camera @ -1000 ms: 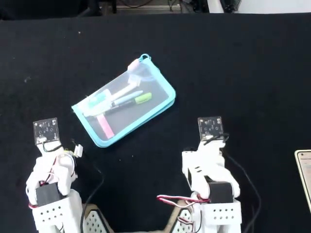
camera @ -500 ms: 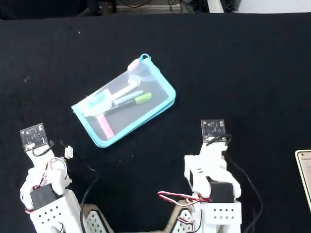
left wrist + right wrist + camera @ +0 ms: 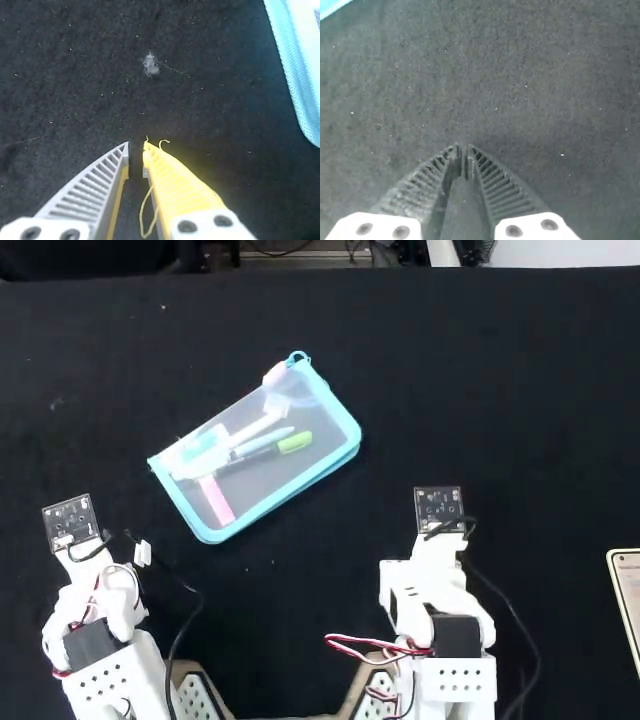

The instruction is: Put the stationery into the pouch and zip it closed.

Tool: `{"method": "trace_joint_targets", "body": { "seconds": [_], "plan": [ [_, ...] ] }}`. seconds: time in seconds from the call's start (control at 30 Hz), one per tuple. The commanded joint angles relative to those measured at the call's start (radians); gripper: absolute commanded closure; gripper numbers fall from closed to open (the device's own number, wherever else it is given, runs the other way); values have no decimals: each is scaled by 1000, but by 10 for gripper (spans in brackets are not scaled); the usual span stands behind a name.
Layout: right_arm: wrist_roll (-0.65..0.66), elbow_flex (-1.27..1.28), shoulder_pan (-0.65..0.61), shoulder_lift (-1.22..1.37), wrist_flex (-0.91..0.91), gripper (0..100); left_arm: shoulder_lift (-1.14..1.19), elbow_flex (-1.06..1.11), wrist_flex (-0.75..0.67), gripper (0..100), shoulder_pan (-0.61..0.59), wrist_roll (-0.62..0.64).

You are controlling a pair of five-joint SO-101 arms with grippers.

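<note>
The pouch (image 3: pixel 255 460), clear-faced with teal edging, lies flat on the black table left of centre. Through its face I see pens, a green highlighter (image 3: pixel 294 443) and a pink piece (image 3: pixel 216 500). Its zip pull (image 3: pixel 297 358) sits at the far corner. Both arms are folded back at the near edge, the left arm (image 3: pixel 90 610) and the right arm (image 3: pixel 435 590), well short of the pouch. My left gripper (image 3: pixel 135 147) is shut and holds nothing, with the pouch's teal edge (image 3: pixel 300 65) off to one side. My right gripper (image 3: pixel 463 148) is shut over bare cloth.
A white flat object (image 3: pixel 627 590) pokes in at the table's right edge. A bit of lint (image 3: pixel 150 63) lies on the cloth ahead of the left gripper. Black cloth stretches open around the pouch and across the right half.
The left arm swung left and drew back from the pouch a second ago. The right arm pulled back slightly. It has kept still for the last half second.
</note>
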Motion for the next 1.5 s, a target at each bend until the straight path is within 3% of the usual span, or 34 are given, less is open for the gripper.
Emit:
{"method": "trace_joint_targets", "body": {
  "seconds": [0.0,0.1,0.2,1.47],
  "plan": [
    [-11,-2,8,-99,8,984,-14,24,6,941,116,-3],
    [-15,-2,8,-97,8,984,-15,24,6,941,272,-3],
    [-15,-2,12,-97,8,984,-15,24,6,941,334,-3],
    [-12,-2,14,-96,8,984,-12,24,6,941,337,-3]
  ]
}}
